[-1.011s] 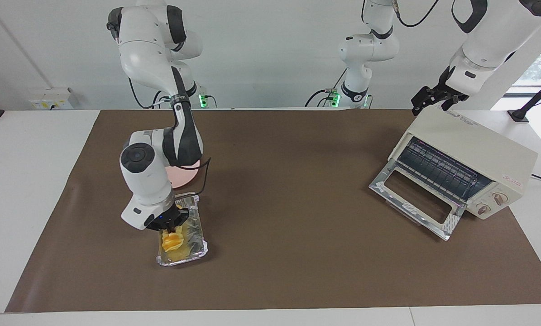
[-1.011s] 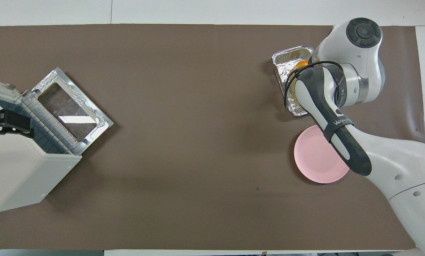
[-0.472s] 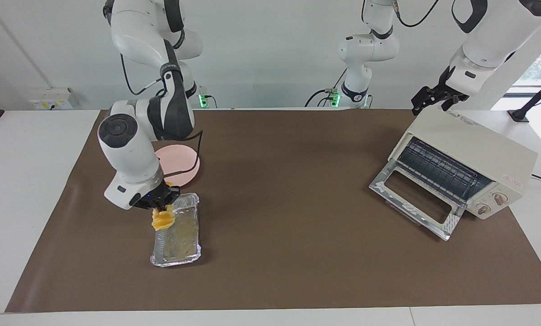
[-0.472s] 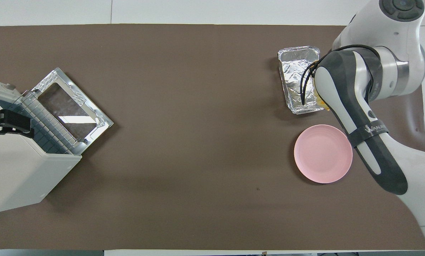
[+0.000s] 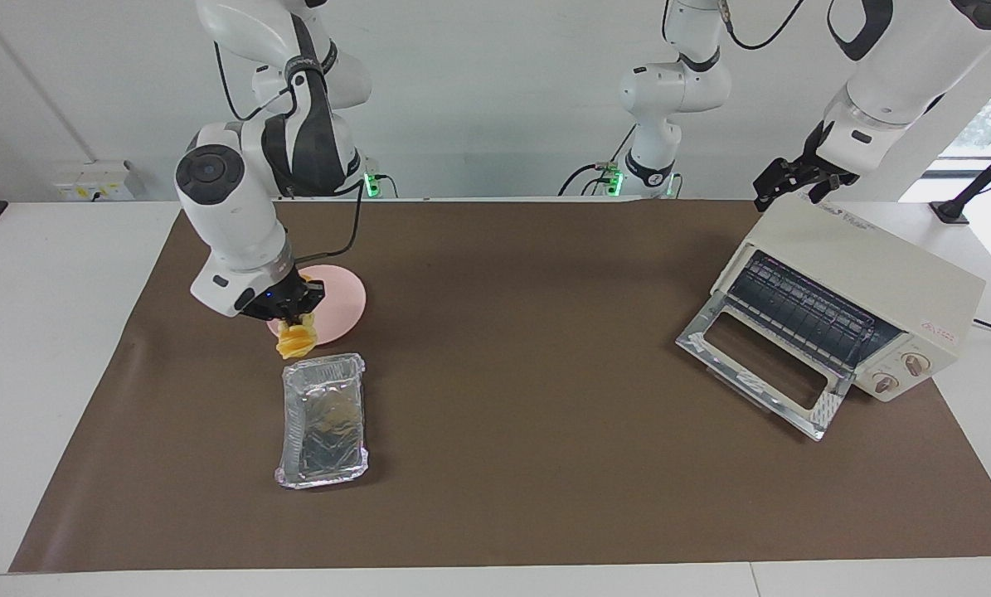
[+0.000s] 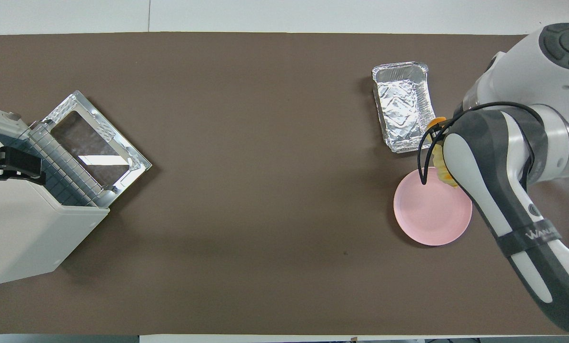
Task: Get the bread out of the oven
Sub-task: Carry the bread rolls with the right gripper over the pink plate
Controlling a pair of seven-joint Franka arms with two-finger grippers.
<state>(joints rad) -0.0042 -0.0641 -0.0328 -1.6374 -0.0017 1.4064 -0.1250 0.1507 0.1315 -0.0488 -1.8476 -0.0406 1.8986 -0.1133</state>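
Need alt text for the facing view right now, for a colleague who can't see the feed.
The right gripper, shut on the bread, holds it above the pink plate's edge, beside the emptied foil tray. The left gripper waits open over the oven, whose door hangs open.

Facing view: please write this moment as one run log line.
right gripper: shut on ridged golden-yellow bread, over round pink plate rim | silver foil tray: empty | left gripper: open, over cream-white oven

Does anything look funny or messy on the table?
Nothing is spilled or broken. The oven sits with its door hanging open. The right gripper holds the bread dangling over the pink plate's edge. The foil tray lies empty and crinkled.
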